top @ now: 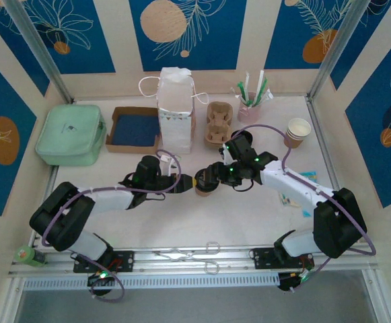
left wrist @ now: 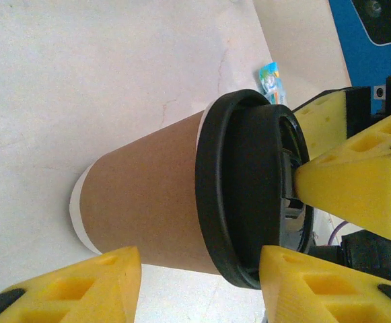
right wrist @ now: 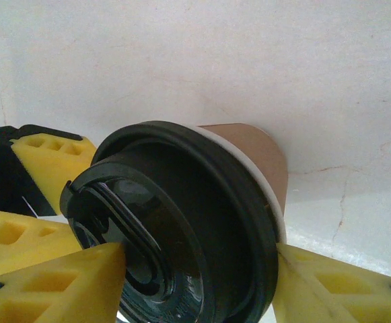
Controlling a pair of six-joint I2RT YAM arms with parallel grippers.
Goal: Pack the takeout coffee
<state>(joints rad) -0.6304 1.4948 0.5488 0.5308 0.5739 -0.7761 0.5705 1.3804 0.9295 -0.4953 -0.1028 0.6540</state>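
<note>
The takeout coffee (top: 201, 188) is a kraft-brown cup with a black lid, at the middle of the table between both grippers. In the left wrist view the takeout coffee (left wrist: 148, 202) lies across the frame just beyond my left gripper (left wrist: 200, 252). That gripper's yellow jaws stand apart, and one fingertip (left wrist: 296, 282) touches the lid's rim. My left gripper (top: 186, 183) reaches in from the left. My right gripper (top: 212, 176) comes from the right. In its wrist view the right gripper (right wrist: 202, 247) is shut on the coffee's lid (right wrist: 182, 229), one pad on the raised top and one on the rim.
At the back stand a white paper bag (top: 175, 108), a pulp cup carrier (top: 219, 124), a pink cup of straws (top: 249, 111) and stacked paper cups (top: 297, 131). A cardboard tray (top: 134, 129) and a mint pouch (top: 70, 134) lie back left. Scissors (top: 192, 254) rest at the near edge.
</note>
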